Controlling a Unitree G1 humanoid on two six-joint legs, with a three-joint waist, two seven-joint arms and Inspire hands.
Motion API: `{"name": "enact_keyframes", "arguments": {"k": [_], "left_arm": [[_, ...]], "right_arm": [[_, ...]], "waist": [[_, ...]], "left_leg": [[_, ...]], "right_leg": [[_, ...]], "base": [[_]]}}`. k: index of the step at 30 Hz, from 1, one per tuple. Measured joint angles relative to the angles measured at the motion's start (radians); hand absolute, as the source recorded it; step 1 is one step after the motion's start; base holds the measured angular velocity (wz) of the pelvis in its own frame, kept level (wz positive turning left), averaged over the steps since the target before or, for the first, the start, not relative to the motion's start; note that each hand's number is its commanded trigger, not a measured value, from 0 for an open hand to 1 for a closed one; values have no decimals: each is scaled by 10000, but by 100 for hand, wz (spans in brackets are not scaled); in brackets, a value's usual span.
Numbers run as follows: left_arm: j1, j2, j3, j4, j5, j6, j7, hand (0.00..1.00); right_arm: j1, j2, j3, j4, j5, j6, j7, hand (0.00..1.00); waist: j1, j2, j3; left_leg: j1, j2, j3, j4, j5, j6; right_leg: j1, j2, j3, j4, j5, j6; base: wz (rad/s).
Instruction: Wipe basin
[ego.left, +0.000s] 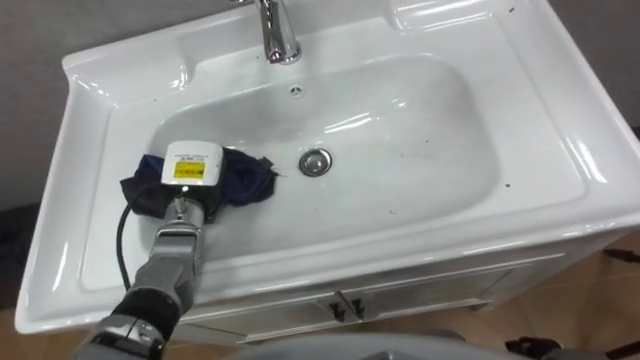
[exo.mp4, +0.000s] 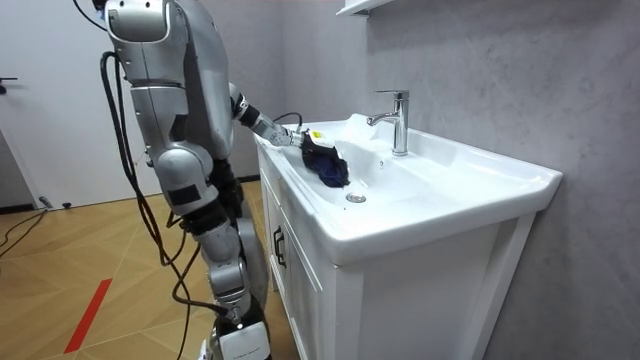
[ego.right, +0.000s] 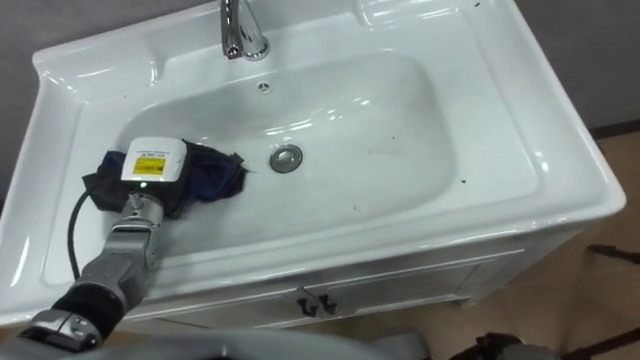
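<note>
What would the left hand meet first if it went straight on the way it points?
The left hand lies on the dark blue cloth; beyond the cloth's far edge it would probably meet the rear wall of the basin, left of the faucet. Depth is unclear, so the slope may come sooner.

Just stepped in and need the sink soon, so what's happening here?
The robot stands at the white basin with its left hand down on a dark blue cloth at the bowl's left side, left of the drain. A few dark specks show on the bowl's right part.
</note>
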Motion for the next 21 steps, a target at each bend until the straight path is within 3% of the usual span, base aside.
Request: {"name": "enact_keyframes", "arguments": {"k": [4, 6, 10, 14, 16, 21], "left_arm": [[-325, -178, -28, 155, -588, 119, -34, 100], [-700, -450, -62, 225, -829, 189, -280, 100], [-1464, -643, -648, 573, -1999, 255, -643, 100], [-2393, -798, -1091, 927, -3228, 216, -1495, 100], [-2622, -881, -1132, 1018, -3860, 167, -1756, 100], [-3074, -921, -2036, 799, -4797, 105, -2662, 100]], "right_arm": [[-255, 15, -1, -2, 362, -1, -14, 0], [-453, 102, -12, 0, 921, -178, -22, 0], [-750, 279, 37, 4, 1870, -369, -7, 0], [-1070, 291, 175, 16, 2605, -857, 180, 0], [-1153, 256, 176, 44, 2578, -993, 239, 0], [-1043, 27, 182, -31, 2570, -1187, 619, 0]], "waist": [[-36, -48, 37], [-115, -144, 107], [-270, -261, 192], [-753, -168, 229], [-999, -57, 196], [-1484, 330, 222]], "left_leg": [[-147, -1, 13, -14, 11, -11], [-225, -1, 10, -16, 18, -11], [-339, 0, 75, 12, 19, -6], [-591, -39, -23, 44, 56, 53], [-700, -61, -20, 62, 60, 60], [-769, -103, 57, 46, 83, 97]], "right_leg": [[-258, 33, 196, 173, -1, 34], [-335, 31, 210, 135, 55, 61], [-467, 44, 315, 136, 126, 91], [-664, 1, 230, 88, 212, 131], [-717, -29, 165, 65, 224, 152], [-854, -86, 256, 109, 232, 178]], "base": [[-7], [0], [-5], [5], [9], [-3]]}}
